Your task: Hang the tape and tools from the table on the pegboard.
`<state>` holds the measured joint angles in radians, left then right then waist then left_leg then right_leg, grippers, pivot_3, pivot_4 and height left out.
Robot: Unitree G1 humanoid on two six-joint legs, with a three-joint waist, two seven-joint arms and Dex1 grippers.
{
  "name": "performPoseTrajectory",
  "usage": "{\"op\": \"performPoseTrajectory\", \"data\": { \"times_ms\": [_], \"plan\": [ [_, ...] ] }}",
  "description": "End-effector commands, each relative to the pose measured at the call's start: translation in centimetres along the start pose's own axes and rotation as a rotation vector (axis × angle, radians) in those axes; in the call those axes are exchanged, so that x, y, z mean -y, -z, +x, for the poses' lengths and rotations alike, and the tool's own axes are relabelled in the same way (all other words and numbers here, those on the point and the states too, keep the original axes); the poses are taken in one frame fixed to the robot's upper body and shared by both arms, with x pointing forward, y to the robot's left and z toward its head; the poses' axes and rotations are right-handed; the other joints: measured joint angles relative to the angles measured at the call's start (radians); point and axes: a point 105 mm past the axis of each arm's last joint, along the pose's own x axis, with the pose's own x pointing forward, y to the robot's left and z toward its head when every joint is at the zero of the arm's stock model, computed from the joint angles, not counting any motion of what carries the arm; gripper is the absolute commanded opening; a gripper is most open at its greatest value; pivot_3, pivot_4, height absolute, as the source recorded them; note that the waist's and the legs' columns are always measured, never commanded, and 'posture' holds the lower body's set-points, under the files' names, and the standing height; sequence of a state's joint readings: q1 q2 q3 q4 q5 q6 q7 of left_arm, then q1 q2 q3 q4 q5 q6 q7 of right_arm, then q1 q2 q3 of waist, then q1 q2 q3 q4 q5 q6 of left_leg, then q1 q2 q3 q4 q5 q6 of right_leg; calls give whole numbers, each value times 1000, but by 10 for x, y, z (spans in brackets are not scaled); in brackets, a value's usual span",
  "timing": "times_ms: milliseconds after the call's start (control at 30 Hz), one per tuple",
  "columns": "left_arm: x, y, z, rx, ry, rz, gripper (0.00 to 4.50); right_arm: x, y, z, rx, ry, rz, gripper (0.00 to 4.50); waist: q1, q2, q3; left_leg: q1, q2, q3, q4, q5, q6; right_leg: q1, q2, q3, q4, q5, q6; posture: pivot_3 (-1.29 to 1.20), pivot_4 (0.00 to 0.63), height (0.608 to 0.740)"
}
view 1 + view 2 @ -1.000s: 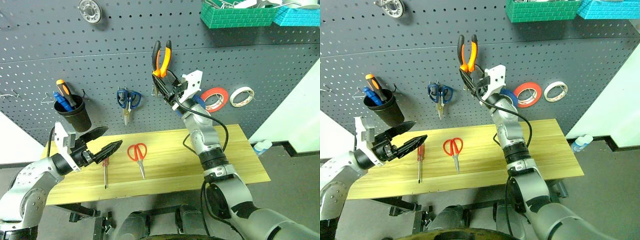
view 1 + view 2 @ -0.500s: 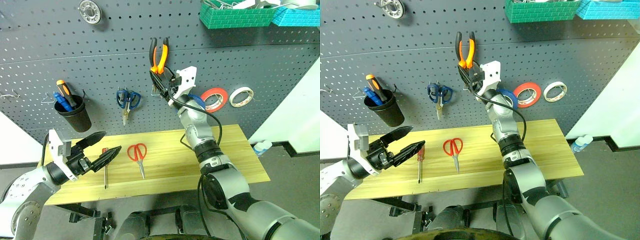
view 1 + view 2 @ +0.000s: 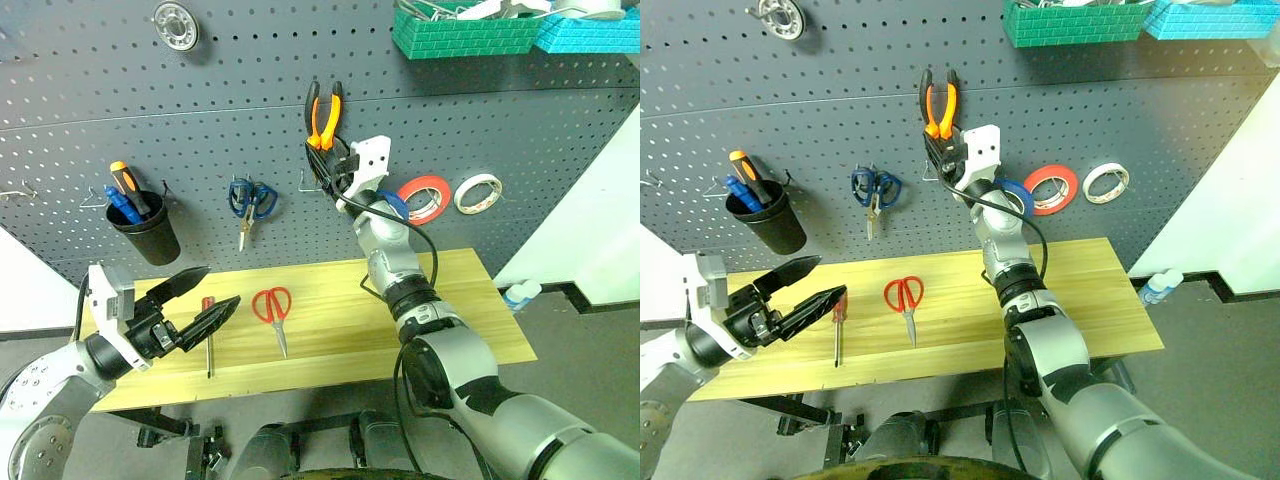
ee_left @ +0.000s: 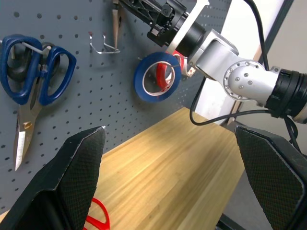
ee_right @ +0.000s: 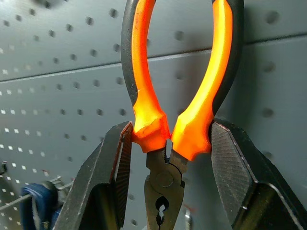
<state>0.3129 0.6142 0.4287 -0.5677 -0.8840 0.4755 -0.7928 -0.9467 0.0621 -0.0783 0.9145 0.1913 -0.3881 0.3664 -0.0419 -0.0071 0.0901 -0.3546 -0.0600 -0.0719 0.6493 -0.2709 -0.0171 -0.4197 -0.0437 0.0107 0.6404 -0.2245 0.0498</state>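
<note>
From the head cameras, the right pincer [image 3: 325, 165] holds the orange-handled pliers [image 3: 322, 112] up against the pegboard [image 3: 200, 130], handles upward, near a bare hook [image 3: 307, 182]; hanging the pliers looks to be the step in hand, and the next move calls for slipping a handle loop over a hook before letting go. Below, the left pincer [image 3: 205, 305] hangs wide open and empty over the desk [image 3: 470, 310], where the red scissors [image 3: 274, 308] and the small red screwdriver [image 3: 208, 335] lie untouched. The left wrist view adds what the arm half hides from above: the blue tape [image 4: 157, 80] already on the board, in front of a red roll, beside the blue scissors [image 4: 33, 84]. The right wrist view alone shows the grip: both fingers [image 5: 112, 165] pressed on the pliers just above the pivot.
</note>
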Motion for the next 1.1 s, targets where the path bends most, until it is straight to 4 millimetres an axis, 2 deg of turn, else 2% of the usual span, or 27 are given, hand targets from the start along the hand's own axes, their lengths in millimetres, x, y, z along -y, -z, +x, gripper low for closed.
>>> {"op": "performPoseTrajectory", "data": {
  "times_ms": [33, 267, 467, 667, 967, 1100],
  "plan": [
    [5, -12, -1, 17, 12, 47, 4500, -8, -33, 16, 111, -29, -31, 2049, 0, 0, 0, 0, 0, 0, 0, 0, 0, 0, 0, 0, 0, 0, 0, 62, 0, 736],
    [6, -12, -2, 17, 10, 44, 4500, -11, -37, 20, 126, -37, -22, 2049, 1, 0, 0, 1, 1, 2, 0, 0, 0, 0, 1, 2, 0, 0, 0, 69, 0, 736],
    [9, -14, -4, 14, 6, 45, 4500, -16, -30, 18, 114, -42, -35, 2049, 3, 0, 0, 1, 1, 3, 0, 0, 0, 0, 1, 2, 0, 0, 0, 81, 0, 736],
    [16, -17, -12, -1, 4, 43, 4500, -11, -26, 17, 104, -28, -35, 2049, 3, 0, 0, 0, 1, 3, 0, 0, 0, 0, 1, 2, -1, 0, 0, 96, 0, 736],
    [30, -19, -24, -30, -5, 21, 4500, -7, -20, 12, 91, -11, -41, 2049, 6, 1, 2, 0, 2, 3, -1, 0, 0, 0, 1, 3, -4, -1, -1, 110, 49, 736],
    [36, -18, -27, -37, -4, 14, 4500, -4, -11, 8, 65, 4, -46, 2049, 7, 1, 4, -1, 3, 4, -2, 0, 0, 0, 2, 3, -6, -2, 0, 115, 63, 736]
  ]
}}
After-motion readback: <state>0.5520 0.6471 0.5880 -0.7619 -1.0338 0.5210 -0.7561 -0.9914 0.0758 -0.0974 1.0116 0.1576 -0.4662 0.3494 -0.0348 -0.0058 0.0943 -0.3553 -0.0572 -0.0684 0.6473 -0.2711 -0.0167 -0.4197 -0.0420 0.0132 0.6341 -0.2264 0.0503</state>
